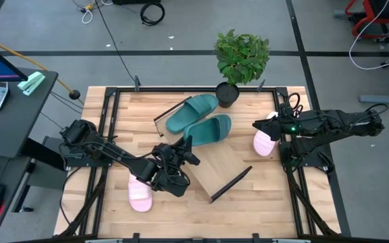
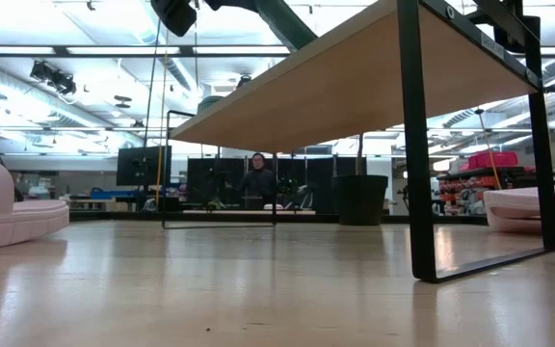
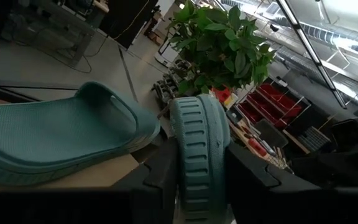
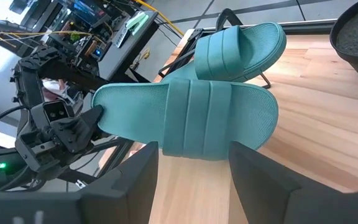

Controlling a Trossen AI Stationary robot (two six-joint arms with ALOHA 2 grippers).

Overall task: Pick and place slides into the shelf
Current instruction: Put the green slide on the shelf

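The shelf point(image 1: 218, 169) is a light-wood board on black bars, lying slantwise mid-table. One teal slide point(image 1: 191, 111) lies on its far end. A second teal slide point(image 1: 209, 129) is beside it, with my left gripper point(image 1: 184, 145) shut on its heel end. My right gripper point(image 1: 261, 125) is open and hovers near the table's right edge, facing the teal slides point(image 4: 191, 121). One pink slide point(image 1: 139, 192) lies on the table by the left arm. The other pink slide point(image 1: 265, 143) lies below the right gripper. My left gripper pinches the second teal slide by its heel end point(image 4: 104, 115), with the ribbed sole edge point(image 3: 197, 143) standing between the two fingers point(image 3: 160, 177). It comes roughly level from the table's left and near side, along the slide's length. I cannot tell whether the toe end point(image 4: 263, 121) rests on the shelf.
A potted plant point(image 1: 240, 61) stands at the table's far edge, just beyond the teal slides. The low view shows the shelf's underside point(image 2: 355, 87) raised on a black leg point(image 2: 417, 193), with a pink slide at each side. A person point(image 2: 256, 181) sits far behind the table.
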